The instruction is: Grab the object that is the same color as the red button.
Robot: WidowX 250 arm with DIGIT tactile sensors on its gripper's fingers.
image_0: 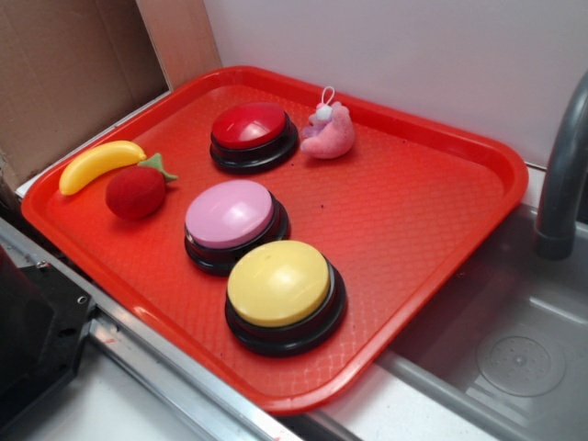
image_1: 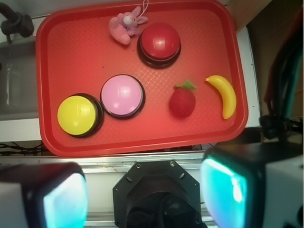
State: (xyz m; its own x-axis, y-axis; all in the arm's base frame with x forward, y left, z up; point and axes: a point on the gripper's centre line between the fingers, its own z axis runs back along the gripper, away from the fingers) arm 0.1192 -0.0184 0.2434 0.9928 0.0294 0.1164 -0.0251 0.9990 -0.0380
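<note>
**A:** Red toy fruit [image_0: 136,192] sitting on the red tray [image_0: 432,211], green leaf pointing toward the middle. Right beside the yellow banana [image_0: 99,164], maybe touching, hard to call from the exterior view. Apart in the wrist view, though.

**B:** Same here. Red button [image_0: 253,135] at the far end of the tray, pink plush [image_0: 330,131] just beside it. Pink button [image_0: 234,223] and yellow button [image_0: 283,294] lined up toward the near edge, nearly touching each other.

**A:** Gripper [image_1: 147,194]? Only seen from the wrist view, hanging well back from the tray, off its near edge.

**B:** Fingers [image_1: 232,190] spread wide (blurry teal pads at both bottom corners), nothing between them. Fruit untouched, well apart from it.

**A:** Sink [image_0: 524,349] next to the tray, gray faucet [image_0: 560,175] over it.
</note>
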